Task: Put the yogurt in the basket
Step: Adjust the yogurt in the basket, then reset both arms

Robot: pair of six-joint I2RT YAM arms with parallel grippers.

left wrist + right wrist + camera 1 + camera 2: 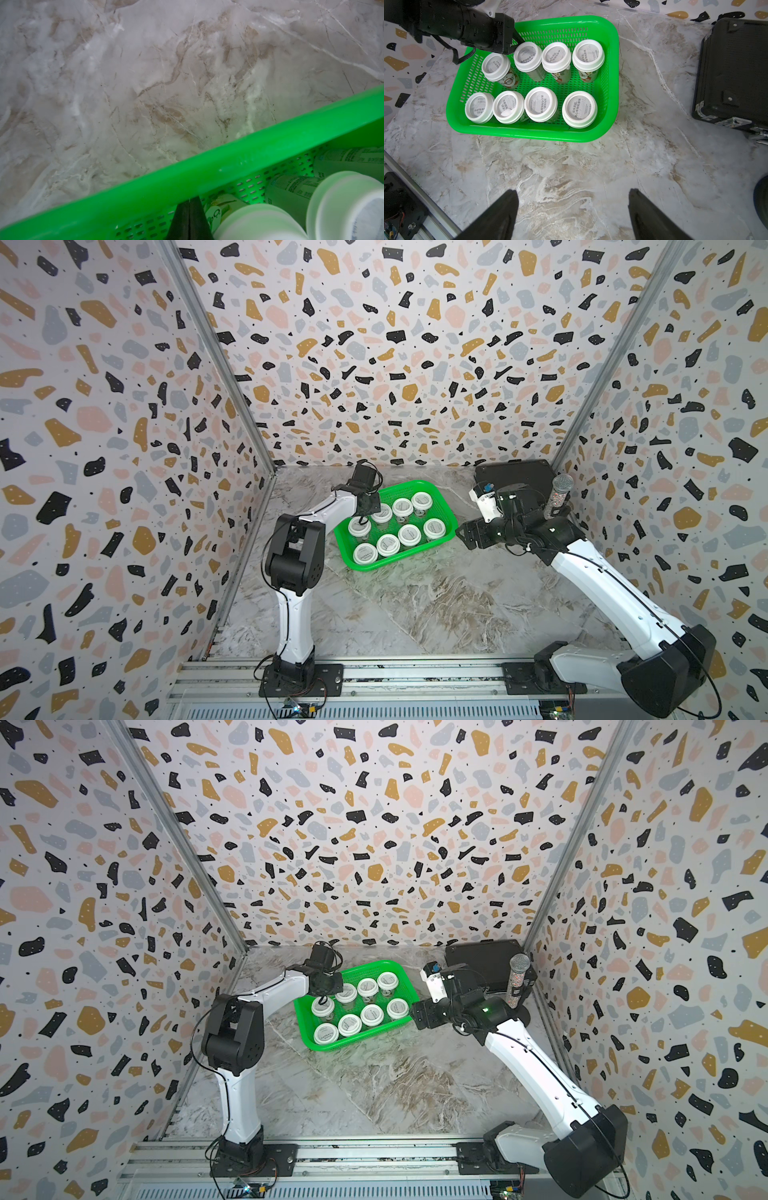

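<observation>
Left gripper [365,519]: fingers together, holding nothing, tips down at the left end of the basket [529,136].
Yogurt [579,109]: eight cups in two rows inside the basket, one leaning; its side reads "Oarmilk", lids read "从今天起,关心食物和身体".
Basket: green, on the marble table [571,166].
Right gripper [573,191]: fingers apart, empty, above the table.
Case [735,72]: black, right of the basket.

Small round white-lidded yogurt cups [579,109] in the bright green perforated plastic basket [533,133] bear grey Chinese lid print, one reading "从今天起,关心食物和身体". The tilted cup [508,80] shows "Oarmilk" on its side.
</observation>
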